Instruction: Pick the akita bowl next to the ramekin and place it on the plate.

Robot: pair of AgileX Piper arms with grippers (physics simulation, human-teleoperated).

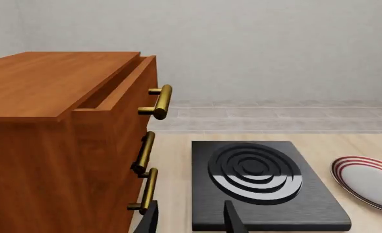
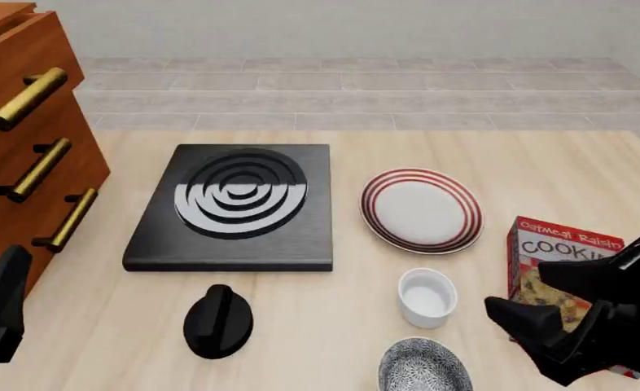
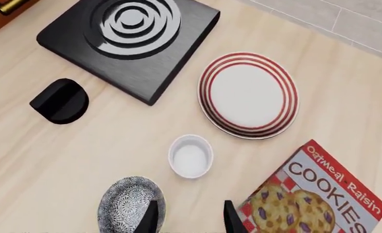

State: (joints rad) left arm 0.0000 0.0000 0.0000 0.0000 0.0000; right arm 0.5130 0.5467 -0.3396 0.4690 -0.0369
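Above the worktop [image 2: 580, 171], the right claw [image 3: 189, 218] hangs with its fingers apart and holds nothing. The akita bowl [image 3: 129, 204] sits just beside one finger, on the worktop. The ramekin [image 3: 191, 156] stands near the bowl. The plate [image 3: 248, 94] lies past the ramekin, beside the black stove block [image 3: 129, 43]. A cookie box [image 3: 314, 194] lies nearby. The left claw [image 1: 191, 218] is open too, holding nothing, near the wooden drawers [image 1: 61, 141].
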